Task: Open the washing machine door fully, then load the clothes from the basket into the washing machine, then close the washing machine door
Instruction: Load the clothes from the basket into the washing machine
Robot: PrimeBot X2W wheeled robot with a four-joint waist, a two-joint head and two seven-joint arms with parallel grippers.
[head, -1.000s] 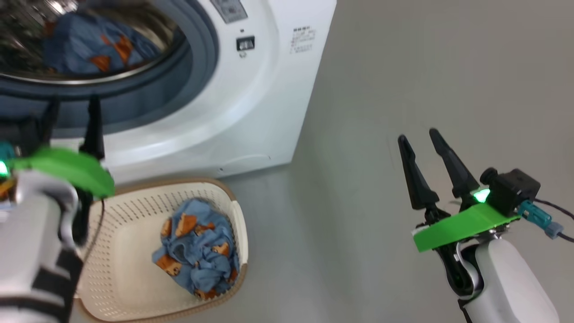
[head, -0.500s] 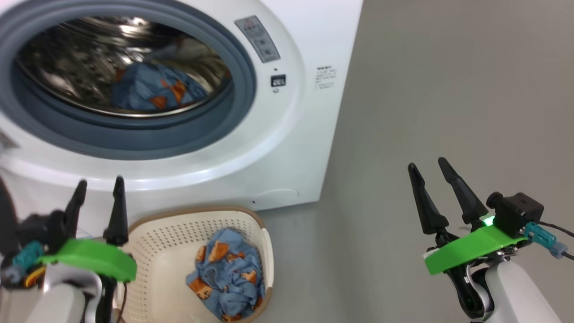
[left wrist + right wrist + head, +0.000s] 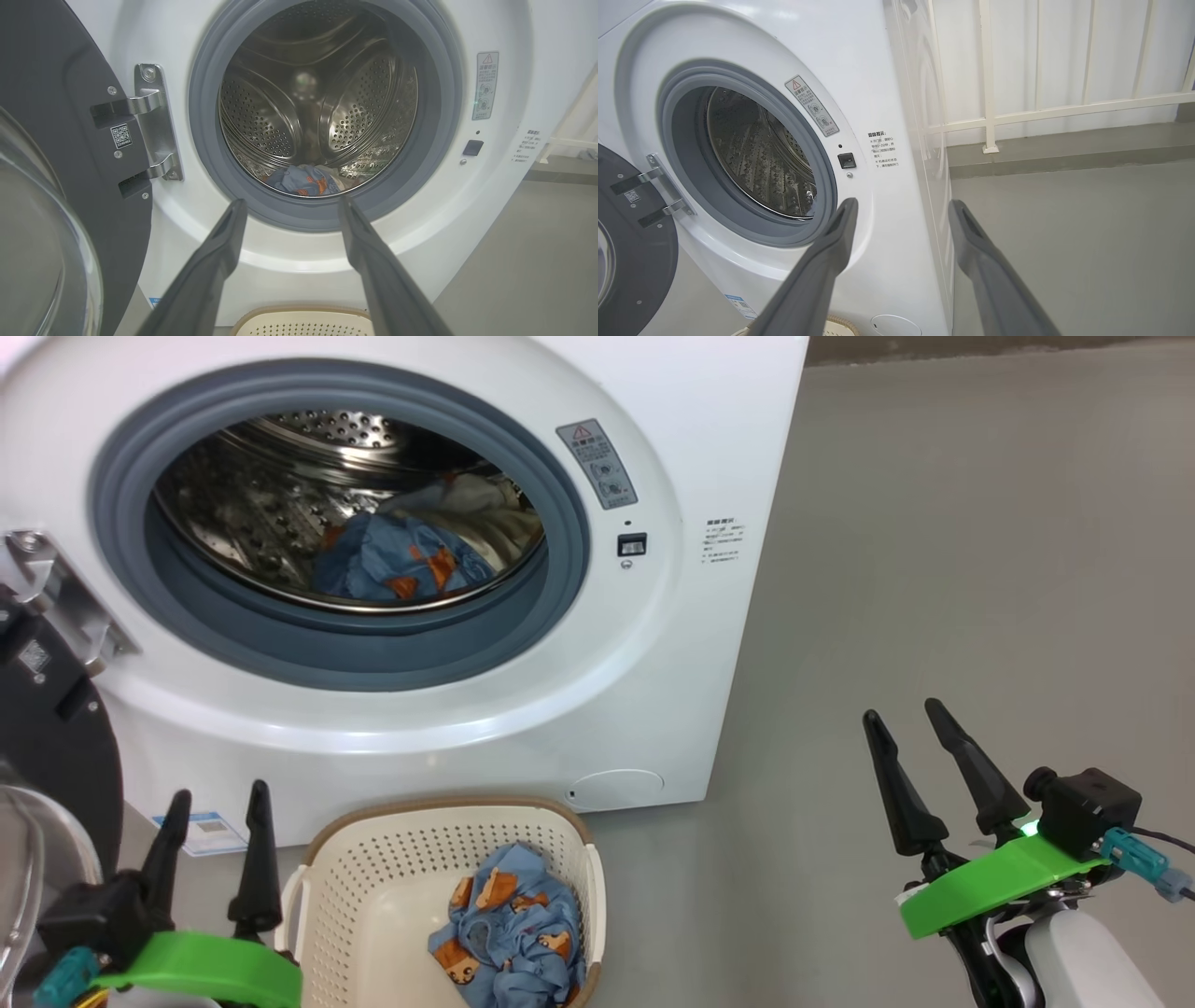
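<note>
While drum holds clothes, basket holds garment

Smooth grey floor, matt, with a faint sheen. The white washing machine stands directly on it, its base meeting the floor along the front and the side panel. The cream basket with its brown rim stands on the floor just in front of the washing machine, below its round opening; whether the two touch cannot be told. Beyond the washing machine's side panel the floor runs on to a low raised strip, on which the foot of a white railing rests.
</note>
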